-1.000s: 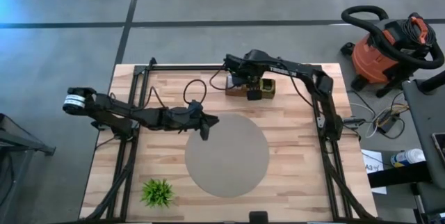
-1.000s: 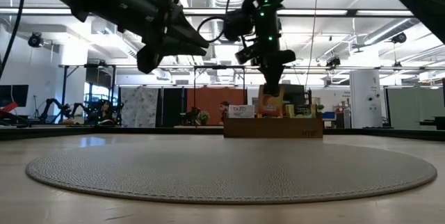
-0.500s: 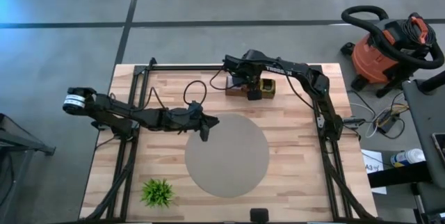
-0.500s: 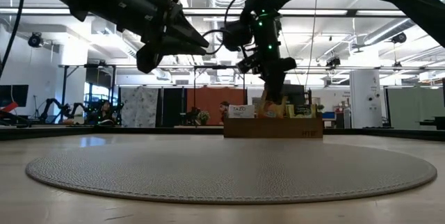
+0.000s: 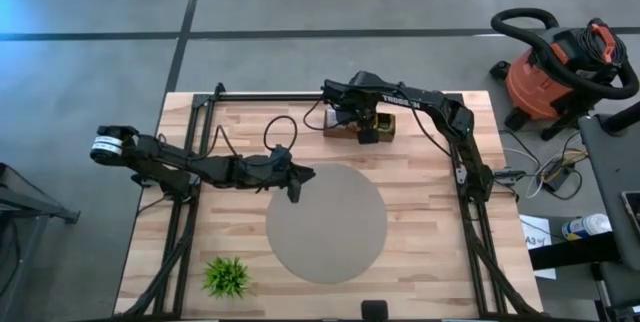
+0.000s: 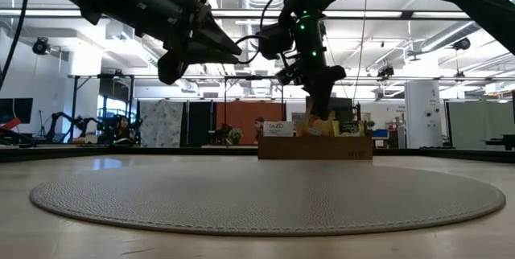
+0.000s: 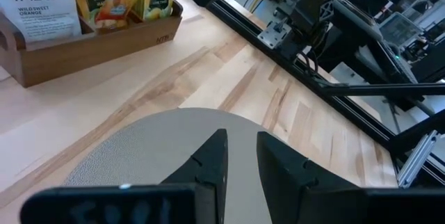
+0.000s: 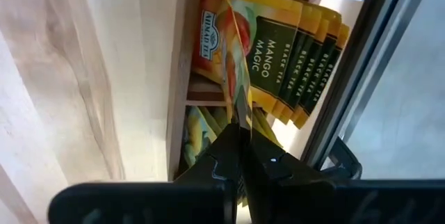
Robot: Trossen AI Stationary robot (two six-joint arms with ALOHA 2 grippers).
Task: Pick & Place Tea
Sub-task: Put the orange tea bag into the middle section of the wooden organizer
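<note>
My right gripper: pinched fully shut on the top edge of one tea sachet, which hangs edge-on straight ahead of my fingertips.
Held sachet: yellow with an orange fruit picture; it stands upright, and its lower part sits down among the other packets in the box.
Tea: a fanned row of yellow sachets with dark green panels reading "Mango Magic Black Tea", packed just beside the one I hold; more yellow-green ones lie in the next compartment, closer to my wrist.
Wooden box: directly beneath my right gripper, near the far edge of the table; a white card marked "Tazo Wild Sweet Orange" stands at one end.
My left gripper: fingers slightly apart, nothing between them.
Left gripper position: it hovers in the air above the far rim of the round grey mat, well apart from the box.
Mat: bare and flat, between my two hands and the front of the table.
Small green plant: on the table, in front of and to the side of my left gripper, near the front corner.
</note>
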